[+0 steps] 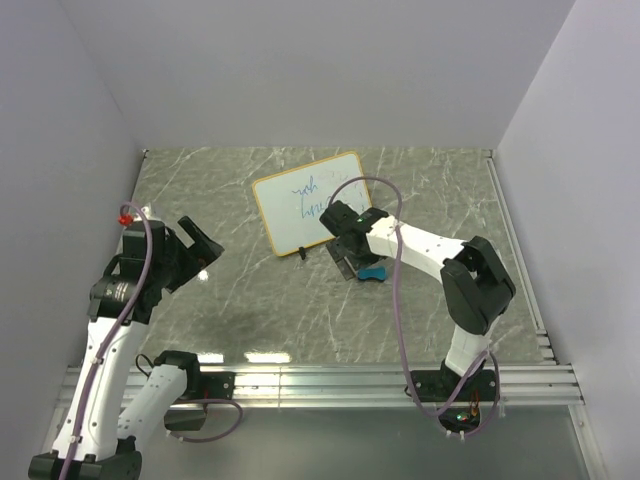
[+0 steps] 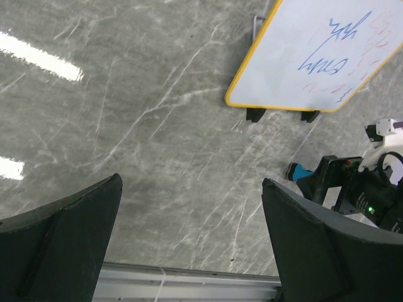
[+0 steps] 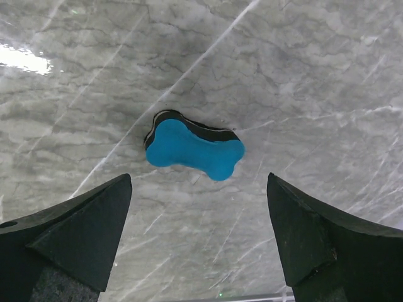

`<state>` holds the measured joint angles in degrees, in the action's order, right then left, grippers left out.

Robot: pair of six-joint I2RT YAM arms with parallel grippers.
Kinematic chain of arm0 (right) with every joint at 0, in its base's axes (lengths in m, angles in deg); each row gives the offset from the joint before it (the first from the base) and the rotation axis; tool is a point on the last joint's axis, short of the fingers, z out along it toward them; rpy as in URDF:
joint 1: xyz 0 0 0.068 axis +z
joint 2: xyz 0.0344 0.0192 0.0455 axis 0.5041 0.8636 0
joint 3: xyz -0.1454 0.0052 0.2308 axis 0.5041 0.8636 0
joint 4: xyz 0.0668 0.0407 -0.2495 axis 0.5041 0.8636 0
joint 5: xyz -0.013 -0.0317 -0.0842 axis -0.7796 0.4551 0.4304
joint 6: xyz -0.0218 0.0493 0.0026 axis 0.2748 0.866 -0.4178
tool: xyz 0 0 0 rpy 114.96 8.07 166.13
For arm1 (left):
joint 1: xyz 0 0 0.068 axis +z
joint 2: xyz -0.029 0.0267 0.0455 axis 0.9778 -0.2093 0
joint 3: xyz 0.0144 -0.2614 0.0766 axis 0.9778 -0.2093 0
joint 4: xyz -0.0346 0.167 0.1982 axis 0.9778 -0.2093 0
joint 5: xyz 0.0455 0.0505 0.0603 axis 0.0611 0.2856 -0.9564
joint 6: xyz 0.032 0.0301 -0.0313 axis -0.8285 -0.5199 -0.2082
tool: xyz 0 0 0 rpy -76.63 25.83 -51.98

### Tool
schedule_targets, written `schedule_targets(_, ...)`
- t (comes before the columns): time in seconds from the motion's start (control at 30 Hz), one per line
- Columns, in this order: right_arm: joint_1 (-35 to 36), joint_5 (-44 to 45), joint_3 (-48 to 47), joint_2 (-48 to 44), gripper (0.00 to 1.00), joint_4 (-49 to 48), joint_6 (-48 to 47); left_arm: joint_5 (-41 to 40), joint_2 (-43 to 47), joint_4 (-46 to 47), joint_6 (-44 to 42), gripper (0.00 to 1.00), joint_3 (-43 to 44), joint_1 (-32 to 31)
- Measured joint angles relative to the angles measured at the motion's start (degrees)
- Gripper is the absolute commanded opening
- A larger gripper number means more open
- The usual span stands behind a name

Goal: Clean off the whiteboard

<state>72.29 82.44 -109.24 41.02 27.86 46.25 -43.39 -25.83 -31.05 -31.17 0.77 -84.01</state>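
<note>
while the whiteboard [image 1: 308,203] is standing on its black feet toward the back of the table [image 1: 430,200], blue and red scribbles across it, we are working on the pick-up step — our right gripper [image 3: 199,192] is hovering spread wide and empty above the blue eraser [image 3: 194,150], lying flat just in front of the board. our left gripper [image 2: 192,189] is hanging released too, well aside. next, we are judging, comes a turn of the gripper, a drop and a squeeze across the eraser's narrow waist.
</note>
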Motion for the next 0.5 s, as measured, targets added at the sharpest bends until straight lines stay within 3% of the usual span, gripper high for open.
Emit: schedule_targets(0.5, -1.27, -3.61, 2.43, 5.29, 0.94, -8.15, -0.85, -1.9, -5.18, -5.55, -0.94, 0.99, 6.47, 0.0)
